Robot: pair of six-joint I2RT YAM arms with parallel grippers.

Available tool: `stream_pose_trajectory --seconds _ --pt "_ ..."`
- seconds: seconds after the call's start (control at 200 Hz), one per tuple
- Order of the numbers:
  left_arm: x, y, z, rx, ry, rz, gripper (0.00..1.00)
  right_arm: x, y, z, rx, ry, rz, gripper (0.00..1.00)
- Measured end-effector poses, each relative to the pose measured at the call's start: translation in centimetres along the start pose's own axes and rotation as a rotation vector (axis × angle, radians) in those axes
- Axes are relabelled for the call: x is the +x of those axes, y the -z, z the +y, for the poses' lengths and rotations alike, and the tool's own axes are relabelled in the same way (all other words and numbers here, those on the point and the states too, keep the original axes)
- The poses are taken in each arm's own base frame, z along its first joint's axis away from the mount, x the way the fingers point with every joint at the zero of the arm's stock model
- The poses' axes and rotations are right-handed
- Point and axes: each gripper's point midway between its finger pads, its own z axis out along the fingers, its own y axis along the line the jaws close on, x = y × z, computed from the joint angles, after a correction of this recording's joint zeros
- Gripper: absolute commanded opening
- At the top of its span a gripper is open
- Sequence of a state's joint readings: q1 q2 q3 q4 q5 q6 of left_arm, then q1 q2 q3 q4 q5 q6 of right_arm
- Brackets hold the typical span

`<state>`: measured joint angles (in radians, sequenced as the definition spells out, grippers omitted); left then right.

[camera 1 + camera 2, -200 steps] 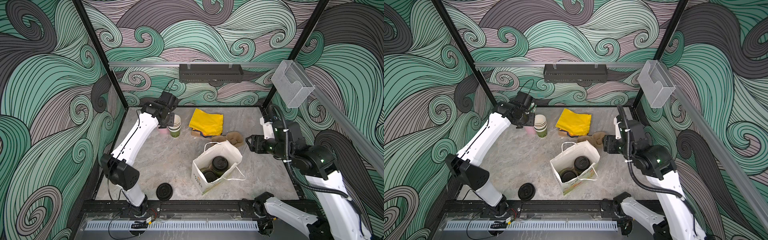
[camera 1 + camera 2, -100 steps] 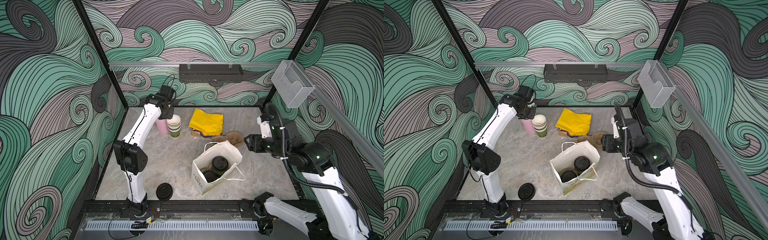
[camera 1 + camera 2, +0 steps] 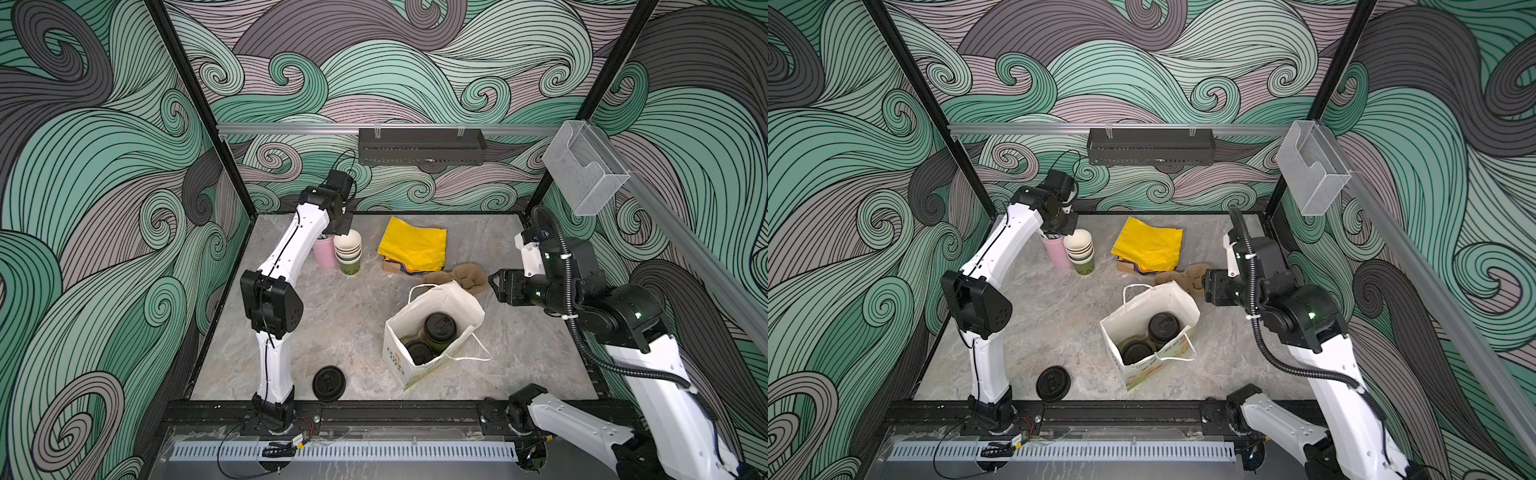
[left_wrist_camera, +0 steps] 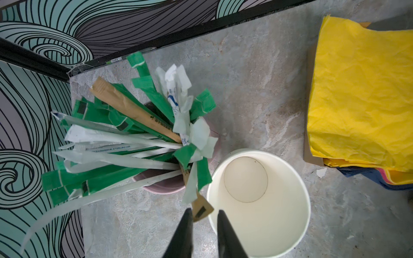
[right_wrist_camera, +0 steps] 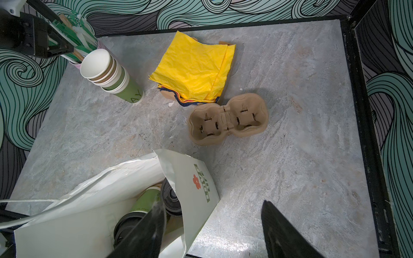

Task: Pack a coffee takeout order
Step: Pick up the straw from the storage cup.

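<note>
L hand [image 4: 204,210] sat nearly together round brown straw wrapper [image 4: 197,201] tip above pink cup [image 4: 161,189], prob. picking it; clamped or not, can't tell. R hand [image 5: 212,201] apart, empty, right of bag [image 5: 196,169].

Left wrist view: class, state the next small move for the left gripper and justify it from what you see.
Probably close the left gripper fully on the brown-wrapped straw. The straw's end, sticking out of the pink cup, lies between the narrowly parted jaws beside the rim of the paper cup stack, so a grip looks ready.

Overhead stereo pair, two wrist close-ups
</note>
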<state>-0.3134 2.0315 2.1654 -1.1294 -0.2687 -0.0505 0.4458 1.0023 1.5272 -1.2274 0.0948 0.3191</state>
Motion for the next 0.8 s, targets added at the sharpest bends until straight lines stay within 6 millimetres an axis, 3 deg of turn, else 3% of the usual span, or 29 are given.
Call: stream_pose_trajectory --seconds 0.485,0.8 --pt "0.1 -0.6 0.7 0.008 0.009 0.009 0.15 -0.2 0.6 -0.4 0.016 -0.001 -0.015 0.7" --pt "-0.2 -1.1 0.4 0.018 0.009 0.009 0.01 -0.3 1.1 -0.8 0.038 -0.009 -0.024 0.7"
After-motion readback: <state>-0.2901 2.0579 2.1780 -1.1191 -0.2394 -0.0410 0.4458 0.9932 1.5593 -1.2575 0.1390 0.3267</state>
